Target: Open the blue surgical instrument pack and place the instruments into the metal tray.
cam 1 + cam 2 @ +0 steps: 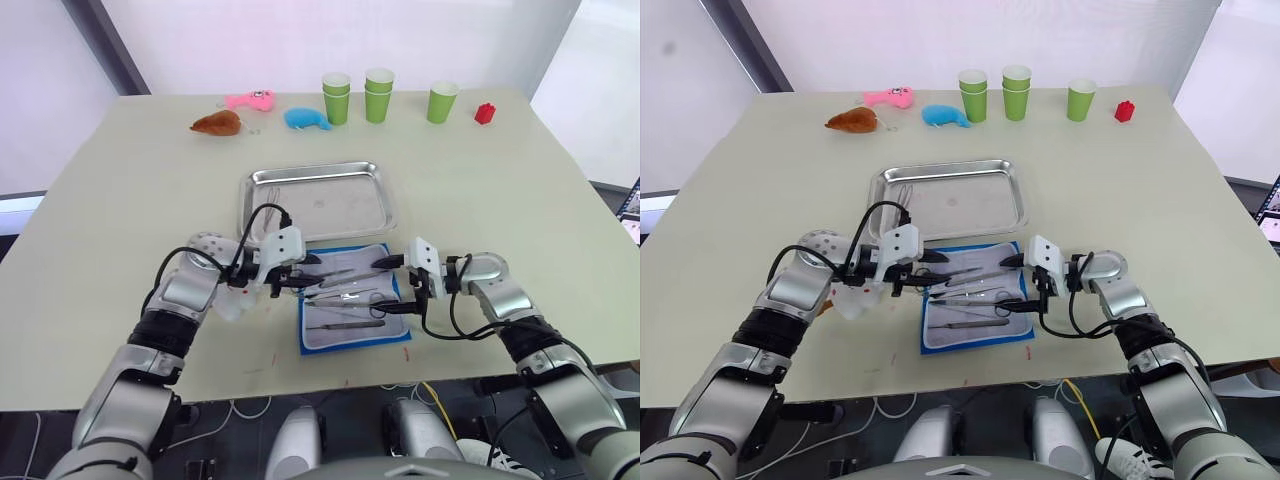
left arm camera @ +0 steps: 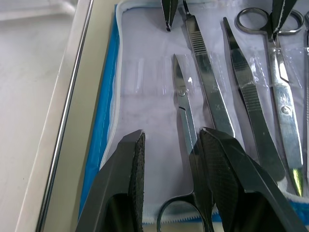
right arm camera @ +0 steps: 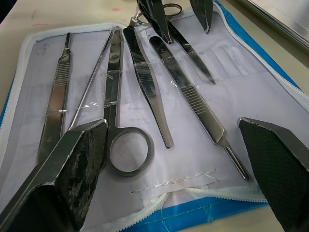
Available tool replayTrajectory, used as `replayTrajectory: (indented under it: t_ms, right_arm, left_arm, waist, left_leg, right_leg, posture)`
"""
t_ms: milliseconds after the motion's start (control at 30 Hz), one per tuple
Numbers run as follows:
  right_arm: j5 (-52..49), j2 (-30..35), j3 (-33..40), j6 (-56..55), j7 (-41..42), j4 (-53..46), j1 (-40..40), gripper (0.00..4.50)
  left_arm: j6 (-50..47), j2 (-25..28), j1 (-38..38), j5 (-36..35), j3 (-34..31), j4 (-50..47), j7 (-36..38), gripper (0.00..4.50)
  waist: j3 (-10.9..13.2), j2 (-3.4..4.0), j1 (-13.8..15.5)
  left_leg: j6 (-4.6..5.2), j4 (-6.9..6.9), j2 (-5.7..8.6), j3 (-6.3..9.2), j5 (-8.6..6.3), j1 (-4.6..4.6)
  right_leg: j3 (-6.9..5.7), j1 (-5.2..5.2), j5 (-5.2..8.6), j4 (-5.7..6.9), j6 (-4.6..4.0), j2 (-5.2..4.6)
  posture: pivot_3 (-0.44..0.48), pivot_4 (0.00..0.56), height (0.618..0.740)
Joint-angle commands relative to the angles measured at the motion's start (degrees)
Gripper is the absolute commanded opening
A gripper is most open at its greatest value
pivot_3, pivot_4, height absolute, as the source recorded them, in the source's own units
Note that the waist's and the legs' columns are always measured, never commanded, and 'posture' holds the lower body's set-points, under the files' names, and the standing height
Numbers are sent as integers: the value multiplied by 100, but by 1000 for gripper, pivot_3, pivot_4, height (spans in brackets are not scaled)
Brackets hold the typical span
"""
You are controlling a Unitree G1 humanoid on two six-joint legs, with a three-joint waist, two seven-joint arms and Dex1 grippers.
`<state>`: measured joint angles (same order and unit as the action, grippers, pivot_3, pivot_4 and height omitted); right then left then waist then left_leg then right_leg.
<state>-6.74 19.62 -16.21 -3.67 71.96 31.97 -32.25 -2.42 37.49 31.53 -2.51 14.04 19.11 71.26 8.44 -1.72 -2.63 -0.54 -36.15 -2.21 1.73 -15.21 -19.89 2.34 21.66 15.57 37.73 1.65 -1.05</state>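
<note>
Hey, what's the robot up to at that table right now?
The blue surgical instrument pack lies open in front of the metal tray, most of the instruments still on its pale lining. Both hands are over the pack, open: the left hand straddles a pair of dark-handled scissors, and the right hand faces it.

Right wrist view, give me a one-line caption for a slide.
Open right gripper poised over the unfolded blue surgical instrument pack, instruments lying on its pale lining.
</note>
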Motion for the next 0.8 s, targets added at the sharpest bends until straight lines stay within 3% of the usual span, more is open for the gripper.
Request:
replayTrajectory:
  t_ms: [33, 133, 267, 800]
  right_arm:
    - [655, 84, -562, 438, -108, 583, 488, 4500]
    - [657, 90, -562, 439, -111, 579, 489, 4500]
    - [656, 99, -557, 441, -113, 577, 489, 4500]
    - [643, 87, -554, 450, -109, 584, 465, 4500]
  left_arm:
    - [-147, 62, -124, 35, 23, -92, 27, 1935]
    - [-185, 30, -118, 50, 49, -88, 28, 1935]
    - [-215, -15, -94, 67, 71, -85, 19, 60]
    - [-772, -134, 274, 119, 277, -281, 269, 60]
  waist:
    - [-1, 0, 0]
    - [-1, 1, 1]
    - [-1, 2, 3]
    - [-4, 6, 12]
  left_leg:
    - [0, 0, -1, 0, 0, 0]
    - [0, 0, -1, 0, 0, 0]
    - [0, 0, -1, 1, 0, 0]
    - [0, 0, 2, 2, 0, 0]
  right_leg:
    - [0, 0, 0, 0, 0, 0]
    - [0, 0, 0, 0, 0, 0]
    - [0, 0, 0, 0, 0, 0]
    - [-1, -1, 0, 0, 0, 1]
  posture:
    - [0, 150, 740]
    - [0, 150, 740]
    - [0, 150, 740]
    - [0, 150, 740]
